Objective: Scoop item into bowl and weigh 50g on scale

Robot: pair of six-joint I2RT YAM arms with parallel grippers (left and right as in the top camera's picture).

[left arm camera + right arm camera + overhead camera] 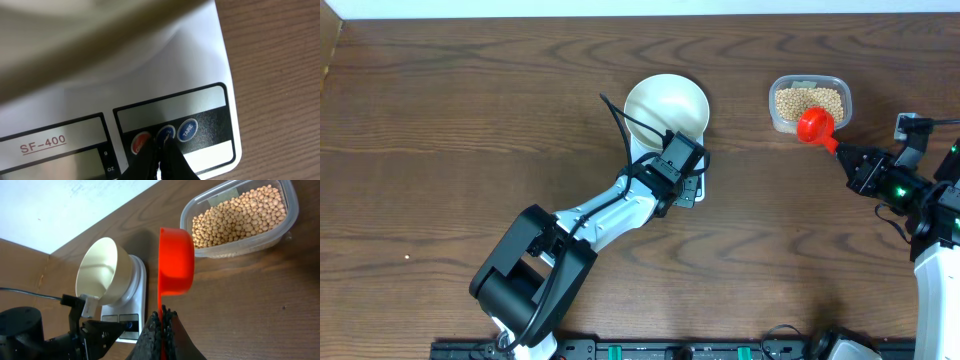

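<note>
The white bowl [666,106] sits on the white scale [692,193]; it also shows in the right wrist view [102,270], on the scale [139,287]. My left gripper [682,172] is shut, its tips [161,145] pressing on the scale's panel [210,65] at the middle blue button [166,133], between the red button [140,142] and the blue TARE button [187,129]. My right gripper [163,316] is shut on the handle of a red scoop [175,260], also seen from overhead [815,124]. The scoop hangs beside the clear tub of beige beans [809,101], which the right wrist view [237,215] also shows.
The clear plastic tub [289,217] stands at the back right of the wooden table [470,150]. A black cable [618,122] runs by the bowl's left side. A white wall [60,205] lies behind the table's far edge.
</note>
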